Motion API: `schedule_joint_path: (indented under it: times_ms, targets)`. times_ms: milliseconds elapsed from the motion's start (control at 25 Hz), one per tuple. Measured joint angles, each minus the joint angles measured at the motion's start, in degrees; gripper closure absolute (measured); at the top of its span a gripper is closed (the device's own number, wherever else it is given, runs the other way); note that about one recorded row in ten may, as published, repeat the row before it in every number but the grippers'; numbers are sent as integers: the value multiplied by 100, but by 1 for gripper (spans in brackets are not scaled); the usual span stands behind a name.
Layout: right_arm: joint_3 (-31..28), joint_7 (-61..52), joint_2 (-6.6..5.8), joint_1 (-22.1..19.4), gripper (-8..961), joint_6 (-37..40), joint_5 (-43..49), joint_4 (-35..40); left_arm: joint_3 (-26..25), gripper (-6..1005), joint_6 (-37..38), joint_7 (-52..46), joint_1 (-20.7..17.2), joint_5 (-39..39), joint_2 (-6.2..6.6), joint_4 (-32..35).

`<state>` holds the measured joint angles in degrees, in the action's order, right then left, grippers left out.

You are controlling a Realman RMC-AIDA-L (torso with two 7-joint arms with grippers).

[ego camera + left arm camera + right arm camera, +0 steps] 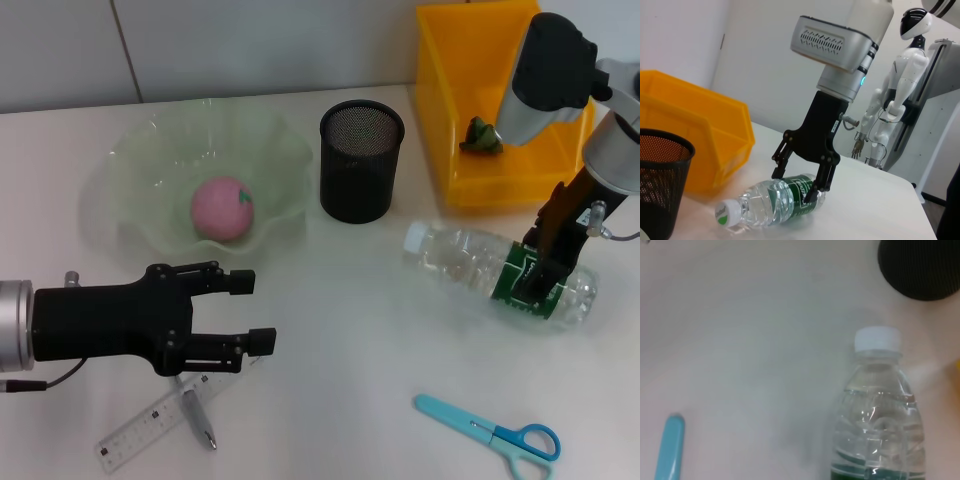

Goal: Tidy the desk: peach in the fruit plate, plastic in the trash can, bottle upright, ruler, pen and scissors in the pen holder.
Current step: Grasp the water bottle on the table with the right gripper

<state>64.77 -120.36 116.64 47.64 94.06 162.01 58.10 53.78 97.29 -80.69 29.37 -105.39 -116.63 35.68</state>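
A pink peach (222, 208) lies in the green glass fruit plate (130, 165). A green bit of plastic (482, 135) sits inside the yellow trash can (440, 110). The clear bottle (470, 258) lies on its side, cap toward the black mesh pen holder (361, 160). My right gripper (537, 280) is open, its fingers straddling the bottle's green label (802, 186). Low on the left my left gripper (255, 312) hangs open above the ruler (150, 425) and pen (198, 417). Blue scissors (495, 432) lie at the front right.
The bottle (770, 202) rests in front of the pen holder (660, 175) and to its right, with the yellow bin (695, 135) close behind it. A white humanoid robot (900, 95) stands beyond the table. Bare tabletop stretches between the ruler and the scissors.
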Motion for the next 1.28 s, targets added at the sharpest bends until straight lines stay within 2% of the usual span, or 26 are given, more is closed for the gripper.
schedule_joint_path:
  times_ms: [600, 1280]
  targets:
    - [0, -43, 48, 49, 160, -402, 25, -516, 0, 162, 0, 7, 45, 10, 15, 2]
    - [0, -58, 100, 58, 162, -558, 78, -750, 0, 163, -1, -8, 50, 10, 18, 71]
